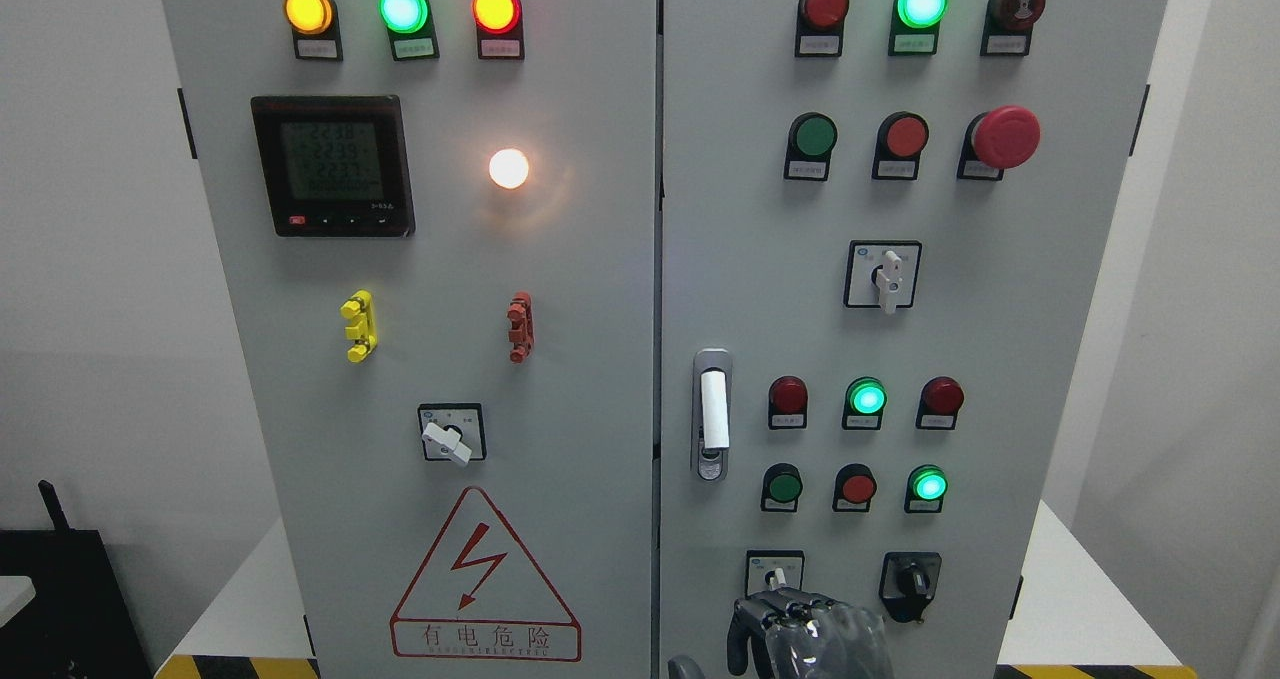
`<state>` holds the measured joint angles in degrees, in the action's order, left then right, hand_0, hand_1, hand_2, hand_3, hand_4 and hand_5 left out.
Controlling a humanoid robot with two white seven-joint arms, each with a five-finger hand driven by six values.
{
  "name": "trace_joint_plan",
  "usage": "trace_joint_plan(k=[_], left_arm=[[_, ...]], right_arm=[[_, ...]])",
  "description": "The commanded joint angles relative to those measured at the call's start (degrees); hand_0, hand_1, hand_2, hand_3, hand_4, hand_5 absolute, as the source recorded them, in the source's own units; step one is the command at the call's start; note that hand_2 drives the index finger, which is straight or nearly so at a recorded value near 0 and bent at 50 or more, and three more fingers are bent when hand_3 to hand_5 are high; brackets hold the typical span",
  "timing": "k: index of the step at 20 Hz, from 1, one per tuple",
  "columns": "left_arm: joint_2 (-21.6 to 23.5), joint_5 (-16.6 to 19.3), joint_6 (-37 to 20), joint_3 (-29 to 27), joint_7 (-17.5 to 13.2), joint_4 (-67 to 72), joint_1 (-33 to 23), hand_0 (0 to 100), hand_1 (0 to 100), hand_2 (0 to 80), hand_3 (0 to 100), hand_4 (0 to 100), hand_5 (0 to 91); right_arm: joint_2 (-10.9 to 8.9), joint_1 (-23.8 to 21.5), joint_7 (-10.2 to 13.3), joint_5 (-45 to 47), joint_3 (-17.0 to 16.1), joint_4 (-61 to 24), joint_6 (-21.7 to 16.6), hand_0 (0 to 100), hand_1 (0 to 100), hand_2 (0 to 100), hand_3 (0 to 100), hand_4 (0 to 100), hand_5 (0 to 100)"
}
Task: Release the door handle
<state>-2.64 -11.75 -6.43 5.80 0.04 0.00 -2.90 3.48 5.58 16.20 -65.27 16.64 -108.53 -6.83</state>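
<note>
The door handle (711,414) is a silver recessed plate with a white upright lever, at the left edge of the cabinet's right door (1000,339). My right hand (800,631), dark-fingered and under a clear cover, comes up from the bottom edge well below the handle. It does not touch the handle. Its fingers are loosely bent and hold nothing. The hand partly covers a small rotary switch (775,567). My left arm is out of view.
Both cabinet doors look closed, with the seam (658,259) between them. The right door carries lamps, push buttons, a red mushroom stop button (1005,137) and a black selector (910,584) beside my hand. The left door has a meter (332,165) and a warning triangle (484,579).
</note>
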Motion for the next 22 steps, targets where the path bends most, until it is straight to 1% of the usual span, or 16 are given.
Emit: trace_joint_plan(k=[1,2,3,4,11,15,18,20,22], left_arm=[[0.0,0.1,0.0,0.0,0.0,-1.8,0.0,12,39,0.0,0,0,0.0],[0.0,0.0,0.0,0.0,0.0,-1.8,0.0,12,39,0.0,0,0,0.0],[0.0,0.1,0.0,0.0,0.0,-1.8,0.0,12,39,0.0,0,0,0.0],[0.0,0.0,0.0,0.0,0.0,-1.8,0.0,12,39,0.0,0,0,0.0],[0.0,0.0,0.0,0.0,0.0,-1.8,0.0,12,39,0.0,0,0,0.0],[0.0,0.1,0.0,0.0,0.0,-1.8,0.0,12,39,0.0,0,0,0.0],[0.0,0.1,0.0,0.0,0.0,-1.8,0.0,12,39,0.0,0,0,0.0],[0.0,0.0,-0.1,0.0,0.0,-1.8,0.0,12,39,0.0,0,0,0.0],[0.0,0.0,0.0,0.0,0.0,-1.8,0.0,12,39,0.0,0,0,0.0]], right_arm=[[-0.05,-0.1,0.8,1.1,0.0,-0.2,0.0,26,0,100,100,95,92],[-0.05,-0.1,0.8,1.8,0.0,-0.2,0.0,26,0,100,100,95,92],[-0.05,-0.1,0.8,1.9,0.0,-0.2,0.1,26,0,100,100,99,92],[-0.05,-0.1,0.7,2.0,0.0,-0.1,0.1,26,0,100,100,100,93],[-0.31,0.9,0.2,1.7,0.0,-0.3,0.2,29,0,100,100,100,96],[-2.94,1.2,0.1,0.3,-0.2,-0.5,0.2,31,0,100,100,100,96],[-3.39,1.3,0.1,-1.8,-1.0,-0.5,0.2,33,0,100,100,100,96],[-3.3,1.6,0.0,-4.2,-1.3,-0.5,0.1,34,0,100,100,100,96],[-3.21,2.5,-0.9,-6.7,-1.3,-0.5,0.0,35,0,100,100,100,96]])
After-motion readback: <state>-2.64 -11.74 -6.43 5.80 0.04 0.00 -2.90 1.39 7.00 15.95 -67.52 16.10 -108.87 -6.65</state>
